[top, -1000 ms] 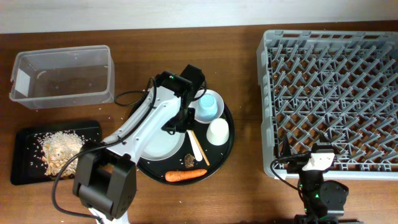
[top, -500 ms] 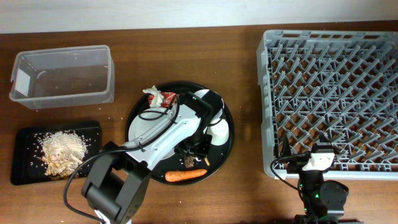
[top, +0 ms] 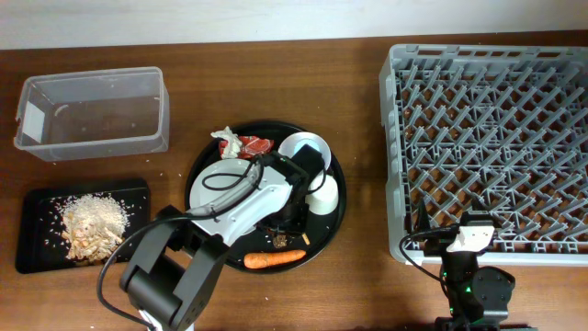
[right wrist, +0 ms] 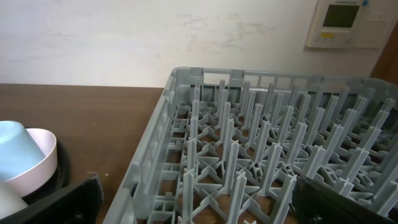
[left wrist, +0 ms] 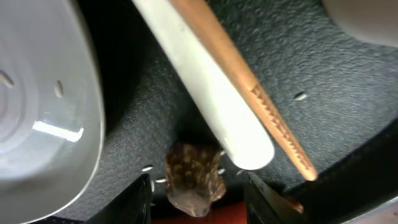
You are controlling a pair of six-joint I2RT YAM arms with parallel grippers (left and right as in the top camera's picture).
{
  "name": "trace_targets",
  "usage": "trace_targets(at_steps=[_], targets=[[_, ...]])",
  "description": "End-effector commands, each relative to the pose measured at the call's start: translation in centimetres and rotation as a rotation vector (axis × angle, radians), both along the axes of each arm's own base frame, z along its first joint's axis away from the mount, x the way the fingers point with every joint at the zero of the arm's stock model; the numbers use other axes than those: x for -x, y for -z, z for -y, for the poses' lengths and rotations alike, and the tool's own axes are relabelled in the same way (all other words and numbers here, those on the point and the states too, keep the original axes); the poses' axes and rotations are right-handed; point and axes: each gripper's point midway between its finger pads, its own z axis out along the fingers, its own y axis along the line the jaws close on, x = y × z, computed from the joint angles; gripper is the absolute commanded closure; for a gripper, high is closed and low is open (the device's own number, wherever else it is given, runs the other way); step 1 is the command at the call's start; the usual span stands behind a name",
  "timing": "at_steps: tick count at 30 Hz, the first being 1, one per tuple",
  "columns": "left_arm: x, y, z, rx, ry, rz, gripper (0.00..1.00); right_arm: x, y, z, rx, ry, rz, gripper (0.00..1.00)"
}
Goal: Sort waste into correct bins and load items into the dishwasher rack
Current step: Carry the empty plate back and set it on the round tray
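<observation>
From above, a clear tub [top: 92, 115] is seen at the far left of the table [top: 276, 74], and a flat black tray [top: 37, 207] nearer the front holds a heap of rice scraps [top: 90, 221]. A round black tray [top: 204, 156] is set in the middle. On it are found a red-and-white wrapper [top: 254, 145] touching a white tissue [top: 227, 138] at the far rim, a plate [top: 220, 176], a bowl [top: 303, 147], a small white cup [top: 322, 195] and, at the near rim, a carrot [top: 274, 259]. The left arm [top: 243, 202] is stretched across the plate. The grey rack [top: 491, 138] is placed at the right, with no dishes in it.

In the left wrist view, the left pincer [left wrist: 199, 202] is seen spread, its fingers [left wrist: 140, 199] on either side of a small brown scrap [left wrist: 194, 177] without touching it. A white bar [left wrist: 205, 93] and a wooden chopstick [left wrist: 249, 87] are laid side by side just above the scrap, and the plate's rim fills the left.

In the right wrist view, the right pincer [right wrist: 199, 208] is held wide apart with nothing between its fingers [right wrist: 62, 199], just past the rack's near wall. A blue cup [right wrist: 15, 158] is seen resting in the bowl at the left edge.
</observation>
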Motion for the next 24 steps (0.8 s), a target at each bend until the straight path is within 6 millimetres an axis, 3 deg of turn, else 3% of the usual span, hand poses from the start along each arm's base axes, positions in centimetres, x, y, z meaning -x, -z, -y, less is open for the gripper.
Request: trace_targets(at_steps=[1,10,14,24], targets=[[0.1,0.5,-1.2,-0.044,-0.030,-0.004,0.52,0.0,0.2,0.2,0.007,0.011,-0.002,0.01],[1.0,1.6,-1.3,-0.034,-0.056,-0.028,0.53,0.0,0.2,0.3,0.006,0.011,-0.003,0.01],[1.0,1.6,-1.3,-0.034,-0.056,-0.027,0.66,0.0,0.2,0.2,0.007,0.011,-0.002,0.01],[1.0,0.8,-1.2,-0.021,-0.057,-0.020,0.75,0.0,0.2,0.2,0.007,0.011,-0.002,0.01]])
